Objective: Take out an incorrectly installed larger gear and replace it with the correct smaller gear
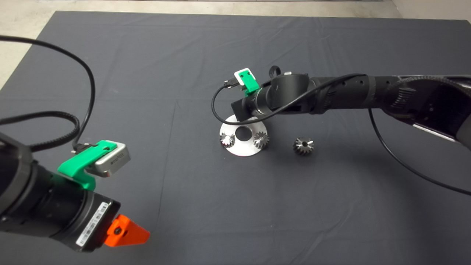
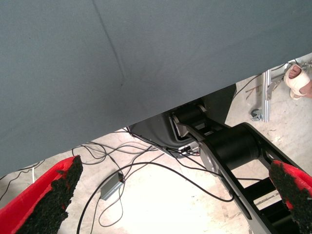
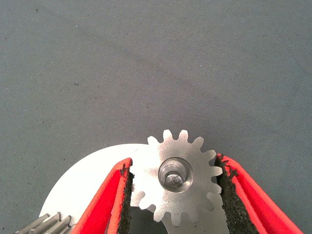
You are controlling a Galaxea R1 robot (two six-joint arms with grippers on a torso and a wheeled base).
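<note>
1. Dark-grey cloth mat spreads under both grippers and carries all the parts.
2. Right arm, black, reaches in over the mat; its wrist hangs above the far edge of the plate.
3. Left gripper sits low at the near left corner, well apart from the right gripper and from every part. Its red fingers are spread wide with nothing between them. Beyond the mat edge its camera shows floor, loose cables and a person's foot.
4. Round metal plate lies flat on the mat under the right gripper, with a big hole in its middle.
5. Big gear, with shiny slanted teeth and a dark centre hole, lies on the bare mat. It is off the plate, on the side of the right gripper that its arm comes from, and touches nothing else.
6. Two shiny pinned gears stand on the near half of the plate, one on each side of the hole, on the robot's side of the right gripper.
7. Small gear, straight-toothed, is held just above the plate's far edge, with a pin visible below through its centre hole.
8. Right gripper straddles the small gear. Its black pads press the tooth tips on both sides, so it grasps the gear.
</note>
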